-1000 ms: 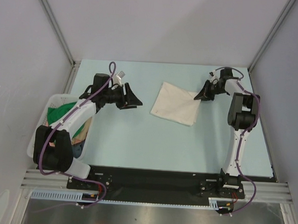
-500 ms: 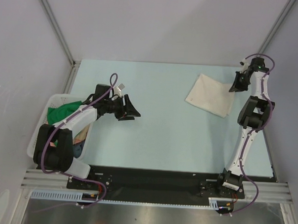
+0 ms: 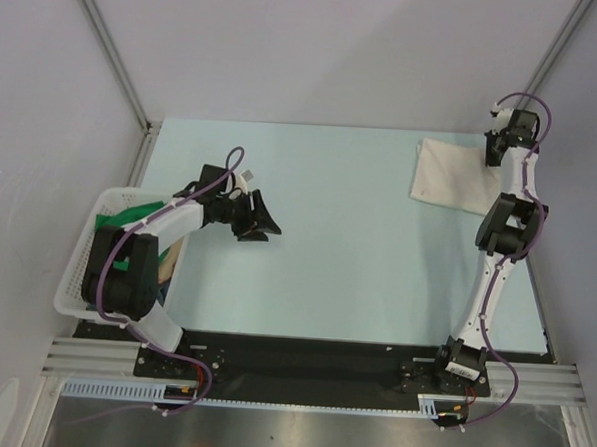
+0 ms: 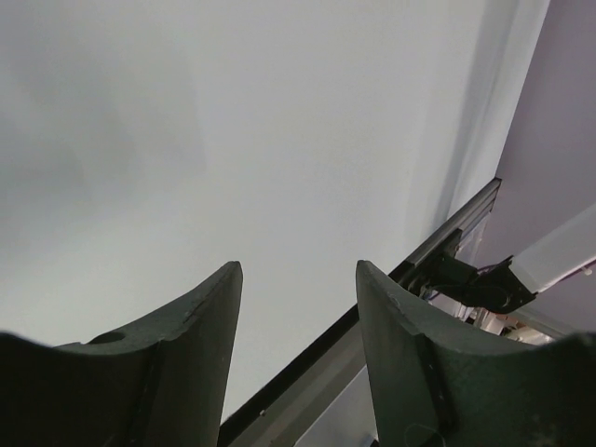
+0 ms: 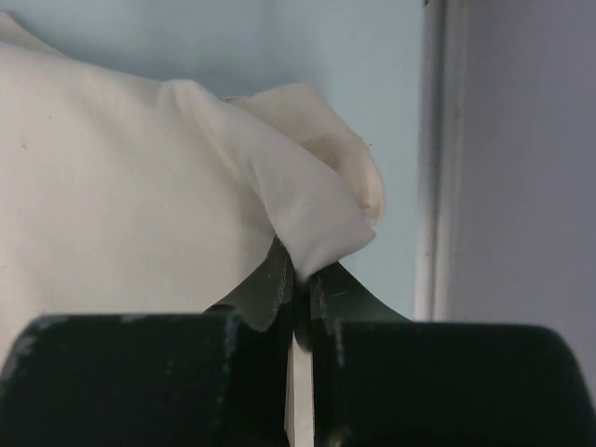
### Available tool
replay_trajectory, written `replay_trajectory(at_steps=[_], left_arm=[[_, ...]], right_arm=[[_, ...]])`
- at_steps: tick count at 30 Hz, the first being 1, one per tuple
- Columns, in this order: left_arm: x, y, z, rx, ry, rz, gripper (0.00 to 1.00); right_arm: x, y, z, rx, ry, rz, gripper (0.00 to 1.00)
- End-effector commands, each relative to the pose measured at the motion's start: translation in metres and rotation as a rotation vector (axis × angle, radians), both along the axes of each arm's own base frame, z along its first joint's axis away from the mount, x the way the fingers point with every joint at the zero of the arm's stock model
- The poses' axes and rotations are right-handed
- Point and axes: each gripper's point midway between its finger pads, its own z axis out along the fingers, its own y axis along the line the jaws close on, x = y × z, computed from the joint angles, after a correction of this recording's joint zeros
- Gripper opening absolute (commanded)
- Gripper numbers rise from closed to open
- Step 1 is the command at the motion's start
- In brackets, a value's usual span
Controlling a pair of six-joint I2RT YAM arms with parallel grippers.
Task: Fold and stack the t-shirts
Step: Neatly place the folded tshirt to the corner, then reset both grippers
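A folded cream t-shirt point(image 3: 449, 175) lies flat at the table's far right. My right gripper point(image 3: 495, 152) is at its far right corner, shut on a bunched fold of the cloth point(image 5: 307, 219), which rises out of the closed jaws point(image 5: 300, 272). My left gripper point(image 3: 260, 217) hovers over bare table left of centre, open, with nothing between its fingers point(image 4: 298, 272). A bright green t-shirt point(image 3: 118, 220) lies in the white basket point(image 3: 72, 277) at the left edge, with some pale cloth point(image 3: 166, 264) beside it.
The enclosure's right wall and metal rail point(image 5: 430, 158) stand close beside the right gripper. The table's black front strip point(image 3: 302, 349) runs between the arm bases. The left arm lies partly over the basket.
The right arm has dragged the cream t-shirt from the middle of the table to the far right corner. The left arm has come down lower over the table, its gripper still open.
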Motion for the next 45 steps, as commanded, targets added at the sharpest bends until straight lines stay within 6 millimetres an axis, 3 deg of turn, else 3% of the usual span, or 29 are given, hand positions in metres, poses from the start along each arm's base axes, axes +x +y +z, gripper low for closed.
replay_trajectory(at_steps=[1, 3, 11, 21, 22, 23, 24, 27, 29, 31, 32, 34, 35, 37, 38, 40, 41, 42, 44, 45], left_arm=[[0.023, -0.002, 0.015, 0.038, -0.08, -0.031, 0.57], [0.026, -0.003, 0.016, 0.06, -0.083, -0.042, 0.57], [0.02, -0.002, 0.002, 0.074, -0.042, -0.043, 0.57], [0.022, -0.003, 0.0, 0.075, -0.03, -0.056, 0.57], [0.022, -0.003, 0.002, 0.074, -0.034, -0.058, 0.57], [0.022, -0.003, 0.001, 0.073, -0.031, -0.057, 0.57], [0.021, -0.004, 0.002, 0.069, -0.031, -0.055, 0.57], [0.021, -0.005, 0.007, 0.06, -0.046, -0.055, 0.57], [0.02, -0.004, 0.012, 0.058, -0.06, -0.054, 0.57], [0.02, -0.003, 0.022, 0.057, -0.096, -0.048, 0.57], [0.02, -0.003, 0.025, 0.054, -0.107, -0.043, 0.57], [0.017, -0.004, 0.039, 0.045, -0.153, -0.044, 0.57], [0.015, -0.005, 0.046, 0.04, -0.177, -0.056, 0.57], [0.01, -0.006, 0.055, 0.036, -0.21, -0.073, 0.58], [0.007, -0.006, 0.065, 0.025, -0.252, -0.088, 0.59], [-0.003, -0.006, 0.07, 0.015, -0.274, -0.106, 0.61], [-0.008, -0.005, 0.077, 0.011, -0.303, -0.113, 0.62], [-0.017, -0.003, 0.071, 0.008, -0.299, -0.118, 0.64], [-0.03, -0.002, 0.079, -0.015, -0.335, -0.116, 0.68], [-0.035, -0.001, 0.079, -0.019, -0.34, -0.111, 0.71]], right_arm=[[0.042, -0.038, 0.045, -0.174, -0.207, -0.01, 0.0], [0.054, -0.037, 0.054, -0.182, -0.262, 0.016, 0.0], [0.081, -0.037, 0.058, -0.252, -0.385, 0.044, 0.0], [0.094, -0.035, 0.054, -0.255, -0.449, 0.033, 0.01], [0.094, -0.037, 0.055, -0.25, -0.455, 0.016, 0.07], [0.093, -0.041, 0.056, -0.26, -0.455, -0.017, 0.27], [0.094, -0.04, 0.061, -0.259, -0.469, -0.026, 0.4], [0.082, -0.053, 0.075, -0.294, -0.449, -0.123, 0.67], [0.073, -0.054, 0.111, -0.314, -0.468, -0.158, 0.87], [0.056, -0.051, 0.112, -0.313, -0.401, -0.202, 0.9], [0.044, -0.046, 0.151, -0.322, -0.426, -0.234, 0.92], [0.021, -0.027, 0.149, -0.247, -0.338, -0.278, 0.94], [0.013, -0.002, 0.172, -0.191, -0.355, -0.261, 1.0], [-0.006, 0.034, 0.179, -0.059, -0.324, -0.263, 1.0], [-0.02, 0.074, 0.187, -0.004, -0.307, -0.191, 1.0], [-0.035, 0.115, 0.191, 0.055, -0.292, -0.16, 1.0], [-0.049, 0.137, 0.178, 0.091, -0.243, -0.126, 1.0], [-0.065, 0.168, 0.197, 0.121, -0.261, -0.075, 1.0], [-0.083, 0.197, 0.207, 0.275, -0.292, -0.099, 1.0], [-0.112, 0.226, 0.199, 0.34, -0.262, -0.07, 1.0]])
